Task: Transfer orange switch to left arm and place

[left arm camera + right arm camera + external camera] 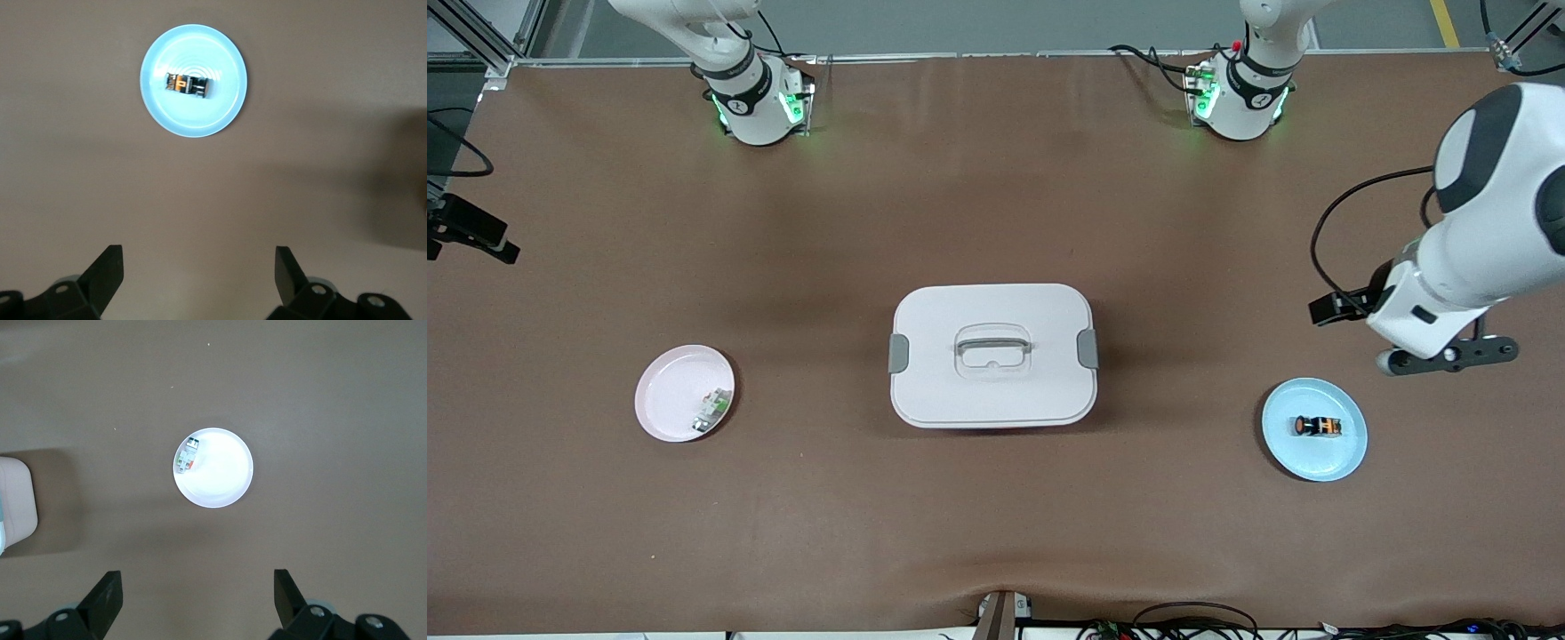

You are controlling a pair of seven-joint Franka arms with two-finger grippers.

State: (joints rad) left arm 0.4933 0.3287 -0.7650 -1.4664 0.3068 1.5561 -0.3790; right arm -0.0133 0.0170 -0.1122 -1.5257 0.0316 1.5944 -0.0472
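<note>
Left end effector point(197, 280) hangs wide open and empty over the bench point(996, 498), near the blue plate point(1347, 453) holding the orange switch point(1317, 427). Right end effector point(197, 600) is also wide open and empty, above the pink plate point(223, 480).

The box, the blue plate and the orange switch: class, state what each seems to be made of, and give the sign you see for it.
Box: likely moulded plastic, matte white, with rounded corners, grey latches and a recessed handle.
Blue plate: probably plastic or melamine, smooth and glossy; the left wrist view shows glare rings on it.
Orange switch: seemingly hard plastic, black body with orange marks; too small to tell more.
</note>
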